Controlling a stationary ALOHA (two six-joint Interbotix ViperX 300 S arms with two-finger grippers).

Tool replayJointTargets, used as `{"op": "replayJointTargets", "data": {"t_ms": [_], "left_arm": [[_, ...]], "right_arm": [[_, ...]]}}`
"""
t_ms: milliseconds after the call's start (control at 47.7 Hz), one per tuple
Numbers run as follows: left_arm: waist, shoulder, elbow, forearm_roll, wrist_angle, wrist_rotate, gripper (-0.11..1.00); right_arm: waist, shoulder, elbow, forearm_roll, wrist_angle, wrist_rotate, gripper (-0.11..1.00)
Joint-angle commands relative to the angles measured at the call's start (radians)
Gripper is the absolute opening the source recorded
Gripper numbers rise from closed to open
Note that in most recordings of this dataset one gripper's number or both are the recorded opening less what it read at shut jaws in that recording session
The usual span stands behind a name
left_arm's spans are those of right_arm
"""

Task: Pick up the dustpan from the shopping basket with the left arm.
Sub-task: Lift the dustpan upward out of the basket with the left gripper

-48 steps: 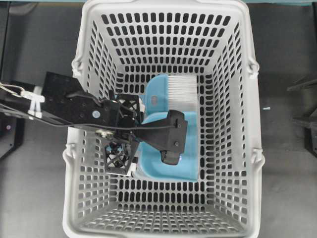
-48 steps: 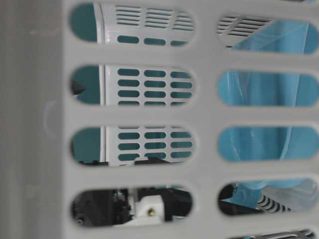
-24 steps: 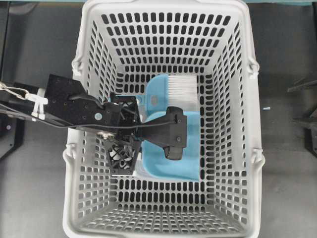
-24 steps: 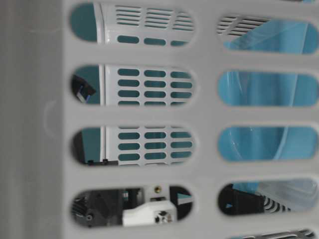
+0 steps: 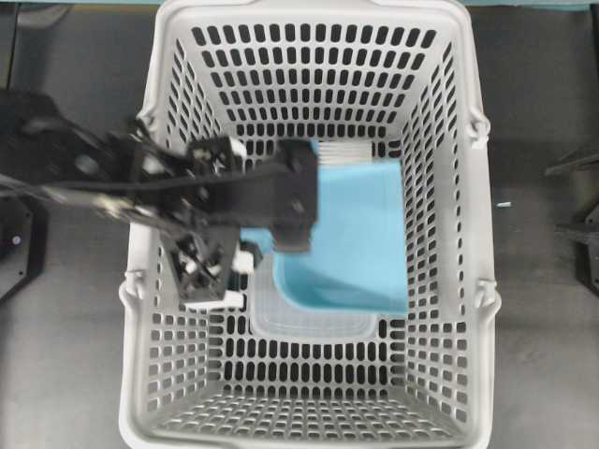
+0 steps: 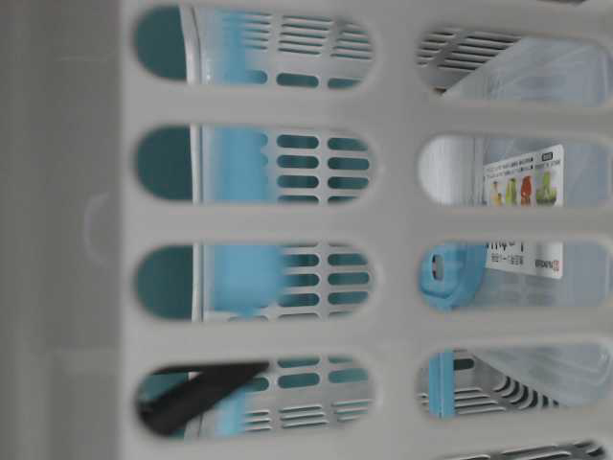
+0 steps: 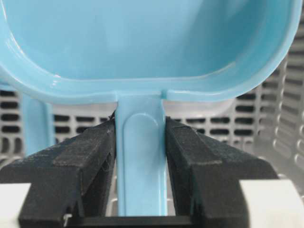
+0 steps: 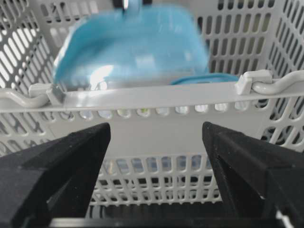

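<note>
The light blue dustpan (image 5: 360,238) hangs raised inside the light grey shopping basket (image 5: 309,19), its tray toward the right wall. My left gripper (image 5: 255,241) is shut on its thin handle. In the left wrist view the black fingers (image 7: 90,161) press both sides of the handle (image 7: 141,156), with the tray (image 7: 142,47) just beyond. My right gripper (image 8: 156,128) is open and empty outside the basket, facing its rim (image 8: 156,97). The blurred dustpan (image 8: 133,42) shows beyond that rim.
The brush's white bristles (image 5: 342,150) show past the dustpan's far edge. A clear lidded container (image 5: 314,323) lies on the basket floor below the dustpan. Its labelled side (image 6: 522,192) shows through the wall slots. The basket walls close in on all sides.
My left gripper has risen and swung toward the far side with the dustpan in it. The dustpan came up off the floor, uncovering the clear container below.
</note>
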Motion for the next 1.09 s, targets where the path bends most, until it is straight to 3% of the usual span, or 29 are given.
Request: {"op": "replayJointTargets", "data": {"t_ms": [0,231,1069], "left_arm": [[-0.003,-0.075,-0.02,0.003,-0.006,-0.003,0.31],[-0.006,-0.133,-0.034,0.003,0.032,-0.009,0.31],[-0.009,-0.124,-0.044,0.003,0.037,-0.005,0.31]], "right_arm": [[-0.002,0.008,-0.006,0.005,-0.006,0.002,0.75],[0.0,0.008,-0.006,0.005,-0.011,0.002,0.75],[-0.002,0.006,-0.006,0.006,-0.051,0.002,0.75]]}}
